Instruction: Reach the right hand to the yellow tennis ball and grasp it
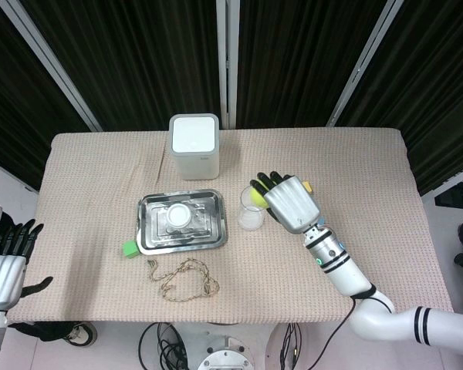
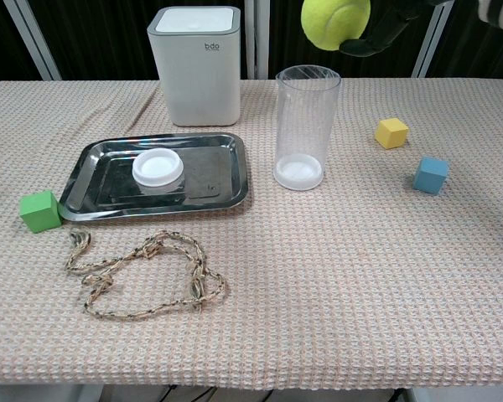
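Observation:
My right hand (image 1: 290, 202) holds the yellow tennis ball (image 2: 335, 22) high in the air, just above and slightly right of the clear cup (image 2: 306, 127). In the head view the ball (image 1: 257, 196) peeks out from under the hand's dark fingers, over the cup (image 1: 251, 216). The chest view shows only the fingertips (image 2: 384, 30) curled around the ball at the top edge. My left hand (image 1: 3, 266) hangs open off the table's left side, holding nothing.
A steel tray (image 2: 101, 188) with a white lid (image 2: 158, 169) lies left of the cup. A white box (image 2: 194, 63) stands behind. A rope (image 2: 142, 272) and green cube (image 2: 39, 210) lie front left; yellow cube (image 2: 391, 132) and blue cube (image 2: 431, 175) at right.

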{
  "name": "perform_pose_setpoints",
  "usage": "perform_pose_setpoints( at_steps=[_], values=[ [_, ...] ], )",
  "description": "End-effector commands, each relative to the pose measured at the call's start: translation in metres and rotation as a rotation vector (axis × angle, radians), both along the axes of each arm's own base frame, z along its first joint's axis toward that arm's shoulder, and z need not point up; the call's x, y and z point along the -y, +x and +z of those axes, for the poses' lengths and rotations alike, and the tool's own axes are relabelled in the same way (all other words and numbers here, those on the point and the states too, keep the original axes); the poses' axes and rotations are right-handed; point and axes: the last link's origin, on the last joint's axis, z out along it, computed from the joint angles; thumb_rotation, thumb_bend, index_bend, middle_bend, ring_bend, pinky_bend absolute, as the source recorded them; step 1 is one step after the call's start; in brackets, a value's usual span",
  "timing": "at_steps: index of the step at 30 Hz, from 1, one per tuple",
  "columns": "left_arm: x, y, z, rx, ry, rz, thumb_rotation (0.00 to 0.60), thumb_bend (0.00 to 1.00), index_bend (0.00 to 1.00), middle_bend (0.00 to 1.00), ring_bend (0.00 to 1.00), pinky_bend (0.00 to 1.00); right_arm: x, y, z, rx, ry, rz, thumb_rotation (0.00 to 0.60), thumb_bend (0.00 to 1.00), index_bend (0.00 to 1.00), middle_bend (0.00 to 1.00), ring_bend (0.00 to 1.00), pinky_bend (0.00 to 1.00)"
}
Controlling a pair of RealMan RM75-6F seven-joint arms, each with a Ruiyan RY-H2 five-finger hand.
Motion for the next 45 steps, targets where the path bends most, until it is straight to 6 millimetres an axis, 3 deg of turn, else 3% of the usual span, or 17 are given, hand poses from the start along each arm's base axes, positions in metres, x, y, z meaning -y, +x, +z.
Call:
perform_pose_setpoints(
  at_steps=[1, 6, 9, 12, 14, 18, 25, 28, 38, 41, 45],
  values=[
    [0.0, -0.001, 0.001, 0.001, 0.0, 0.004, 0.6, 0.0, 0.06, 0.0, 0.0, 0.0, 0.009, 0.004, -0.011, -0.024, 0.013, -0.015, 0.6, 0.27, 0.49, 0.43, 0.5, 0.7],
    [0.0, -0.003, 0.003, 0.011, 0.002, 0.006, 0.6, 0.0, 0.06, 0.0, 0.0, 0.0, 0.014, 0.003, -0.02, -0.033, 0.047, -0.048, 0.6, 0.25, 0.43, 0.4, 0.47, 0.67],
    [-0.001, -0.004, 0.003, 0.013, 0.002, 0.004, 0.6, 0.0, 0.06, 0.0, 0.0, 0.0, 0.017, 0.002, -0.021, -0.045, 0.055, -0.064, 0.6, 0.24, 0.32, 0.35, 0.4, 0.62],
    [-0.001, -0.004, 0.005, 0.014, 0.004, 0.005, 0.6, 0.0, 0.06, 0.0, 0.0, 0.0, 0.016, 0.0, -0.022, -0.032, 0.087, -0.09, 0.6, 0.18, 0.13, 0.22, 0.23, 0.5],
    [-0.001, -0.004, 0.006, 0.015, 0.007, 0.004, 0.6, 0.0, 0.06, 0.0, 0.0, 0.0, 0.016, 0.0, -0.02, -0.009, 0.11, -0.102, 0.6, 0.13, 0.01, 0.1, 0.06, 0.36],
    [-0.002, -0.004, 0.007, 0.016, 0.007, 0.005, 0.6, 0.0, 0.06, 0.0, 0.0, 0.0, 0.017, 0.002, -0.019, 0.029, 0.127, -0.1, 0.6, 0.08, 0.0, 0.01, 0.0, 0.23],
    [-0.001, -0.004, 0.008, 0.02, 0.011, 0.007, 0.6, 0.0, 0.06, 0.0, 0.0, 0.0, 0.008, -0.003, -0.002, 0.06, 0.105, -0.084, 0.6, 0.08, 0.0, 0.0, 0.0, 0.19],
    [0.0, -0.004, 0.009, 0.024, 0.014, 0.009, 0.6, 0.0, 0.06, 0.0, 0.0, 0.0, -0.011, -0.027, 0.016, 0.069, 0.057, -0.108, 0.6, 0.08, 0.0, 0.0, 0.0, 0.18],
    [-0.002, -0.008, 0.008, 0.021, 0.012, 0.012, 0.6, 0.0, 0.06, 0.0, 0.0, 0.0, -0.127, -0.198, 0.066, 0.038, -0.149, -0.416, 0.6, 0.09, 0.0, 0.0, 0.0, 0.04],
    [-0.003, -0.008, 0.008, 0.011, 0.016, 0.017, 0.6, 0.0, 0.06, 0.0, 0.0, 0.0, -0.148, -0.231, 0.072, 0.046, -0.177, -0.478, 0.6, 0.09, 0.0, 0.0, 0.0, 0.04],
    [-0.004, -0.006, 0.009, 0.011, 0.03, 0.0, 0.6, 0.0, 0.06, 0.0, 0.0, 0.0, -0.163, -0.249, 0.077, 0.046, -0.217, -0.502, 0.6, 0.09, 0.0, 0.0, 0.0, 0.03]
  ],
)
